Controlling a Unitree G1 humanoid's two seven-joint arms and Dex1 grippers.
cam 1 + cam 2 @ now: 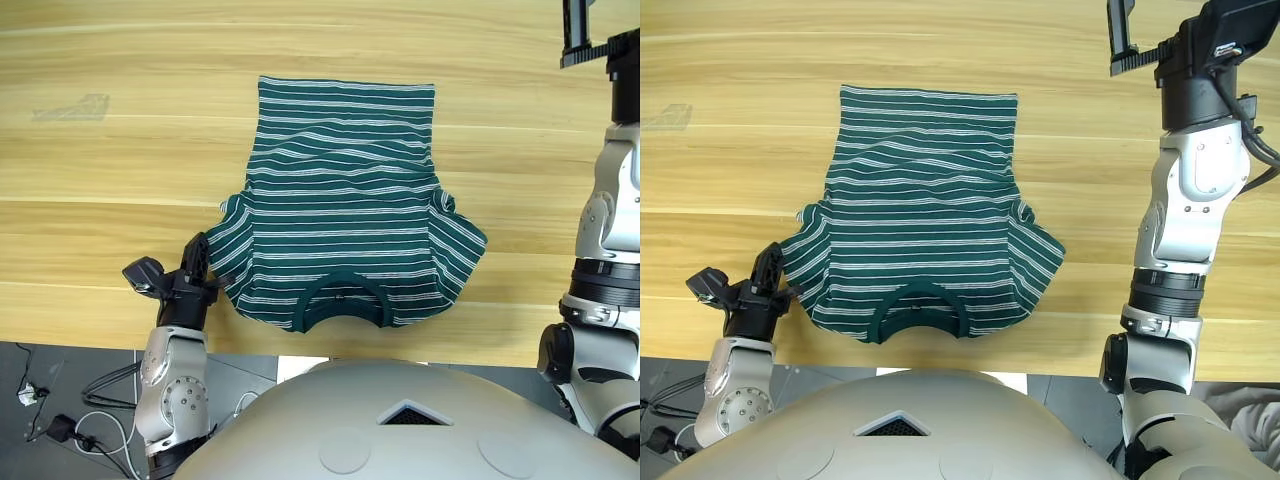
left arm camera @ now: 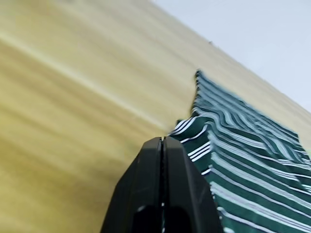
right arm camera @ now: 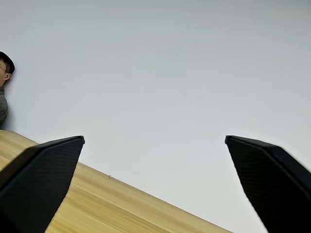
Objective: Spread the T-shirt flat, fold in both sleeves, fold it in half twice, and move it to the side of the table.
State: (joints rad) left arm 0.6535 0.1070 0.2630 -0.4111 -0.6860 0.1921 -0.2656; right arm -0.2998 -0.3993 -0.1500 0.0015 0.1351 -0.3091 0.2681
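T-shirt (image 1: 345, 210) lies mid table (image 1: 120, 180). Left pincer (image 1: 198, 250) clamped closed, empty, just beside left sleeve (image 1: 232, 225); right pincer (image 3: 154, 141) gaping, raised well apart. Risk: closed tips shove sleeve instead of catching it, bunching cloth.

The shirt (image 1: 345, 220) took the middle of the table's (image 1: 120, 60) near edge (collar nearest); wood showed wide toward its other edges.

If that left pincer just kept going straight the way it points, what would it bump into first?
Probably the T-shirt at its sleeve edge, just ahead of the shut left pincer; it might instead skim past over bare table.
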